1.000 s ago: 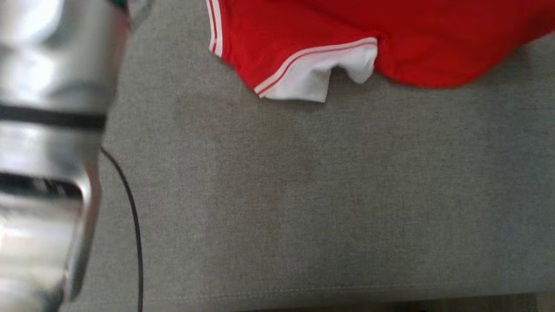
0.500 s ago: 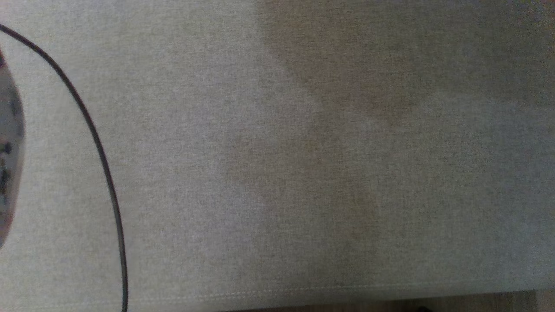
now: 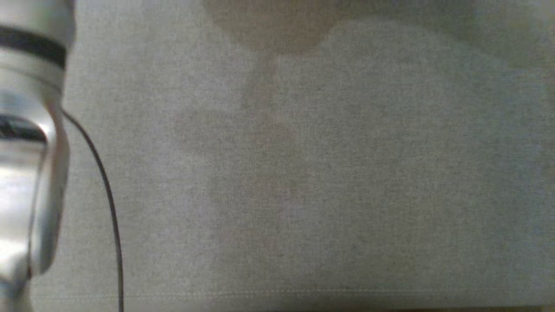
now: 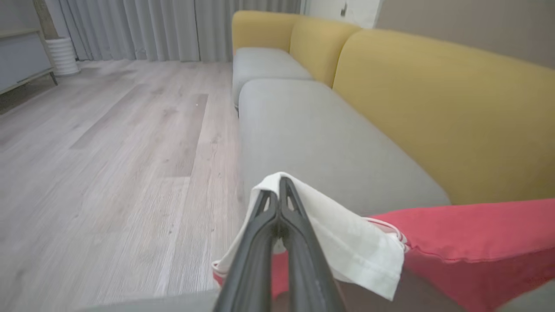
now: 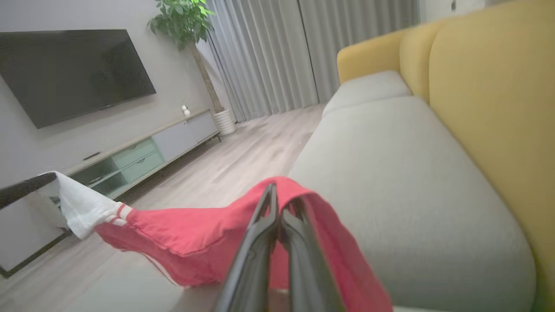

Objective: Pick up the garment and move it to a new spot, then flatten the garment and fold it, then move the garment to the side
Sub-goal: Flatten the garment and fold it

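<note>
A long sofa [image 4: 321,143] with grey seat cushions and mustard-yellow backrests [image 4: 455,112] is seen running away from both wrist cameras, with a pale wood-plank floor [image 4: 108,143] along its front edge. In the head view the grey seat fabric is looked down upon, its stitched front edge lying along the bottom of the picture. Grey curtains [image 5: 269,56] are hung at the far end of the room, and a dark television [image 5: 69,69] is mounted on the wall above a low cabinet [image 5: 143,156], beside a potted plant [image 5: 186,26]. The red garment [image 4: 472,234] is held up off the seat, near the sofa's front edge, and is stretched between the two arms. Its white sleeve [image 4: 347,242], trimmed with thin red stripes, is pinched by the left fingers [image 4: 289,208], which are pressed fully together on the cloth. A fold of the red body is draped over the right fingers [image 5: 264,221], likewise closed tight upon it. A pale metallic forearm [image 3: 26,151] is seen at the left of the head view, with a thin black cable [image 3: 104,195] curving beside it.
</note>
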Tool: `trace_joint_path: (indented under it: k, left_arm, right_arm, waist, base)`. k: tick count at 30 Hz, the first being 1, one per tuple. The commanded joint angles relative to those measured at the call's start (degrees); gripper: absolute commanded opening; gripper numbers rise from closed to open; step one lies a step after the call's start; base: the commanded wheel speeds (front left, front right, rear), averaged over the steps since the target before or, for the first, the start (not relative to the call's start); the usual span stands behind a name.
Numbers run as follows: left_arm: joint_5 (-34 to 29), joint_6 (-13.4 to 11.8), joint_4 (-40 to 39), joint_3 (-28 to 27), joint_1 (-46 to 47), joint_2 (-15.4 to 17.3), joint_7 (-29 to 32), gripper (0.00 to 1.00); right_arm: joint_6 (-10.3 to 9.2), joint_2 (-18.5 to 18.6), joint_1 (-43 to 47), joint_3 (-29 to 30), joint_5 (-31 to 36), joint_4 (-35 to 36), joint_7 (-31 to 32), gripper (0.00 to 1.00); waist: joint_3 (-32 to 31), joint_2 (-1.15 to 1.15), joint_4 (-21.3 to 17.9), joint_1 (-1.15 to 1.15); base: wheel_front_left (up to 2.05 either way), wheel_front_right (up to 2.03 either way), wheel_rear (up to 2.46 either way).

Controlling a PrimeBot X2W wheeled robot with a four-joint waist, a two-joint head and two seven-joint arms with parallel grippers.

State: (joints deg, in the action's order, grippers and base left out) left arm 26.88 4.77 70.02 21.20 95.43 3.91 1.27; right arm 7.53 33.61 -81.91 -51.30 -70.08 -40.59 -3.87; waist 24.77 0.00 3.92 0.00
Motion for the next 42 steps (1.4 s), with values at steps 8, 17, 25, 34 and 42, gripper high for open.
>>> trace_joint_path:
  k: [8,17,25,34,42]
  left_arm:
    - [0.7,2.7,0.2,6.0,-12.4,5.6,10.3,0.0]
    - [17.8,2.7,-26.3,22.0,-33.0,19.3,41.5,0.0]
    - [32.6,-0.3,-53.3,24.2,-47.6,34.6,65.6,0.0]
    - [40.7,-11.9,-76.6,24.5,-58.1,42.9,77.4,0.0]
    - [43.5,-16.6,-84.3,23.2,-61.3,46.6,79.4,0.0]
  right_arm:
    - [-0.04,2.0,15.7,-10.1,-8.7,7.3,5.3,0.0]
    - [-0.04,7.4,27.0,-18.8,-16.1,11.0,20.7,0.0]
    - [-0.04,12.0,33.8,-21.3,-15.6,14.6,30.2,0.0]
    - [-0.04,19.1,39.3,-21.9,-18.1,18.7,48.3,0.0]
    - [-0.04,23.9,38.8,-21.6,-19.1,23.6,56.0,0.0]
  waist:
    - [-12.4,0.0,-2.0,0.0]
    - [-21.5,0.0,-2.8,0.0]
    - [-24.2,0.0,-1.9,0.0]
    - [-24.9,0.0,-1.4,0.0]
    - [-23.7,0.0,-2.5,0.0]
  base:
    - [0.0,0.0,0.0]
    - [0.0,0.0,0.0]
    - [0.0,0.0,0.0]
    - [0.0,0.0,0.0]
    - [0.0,0.0,0.0]
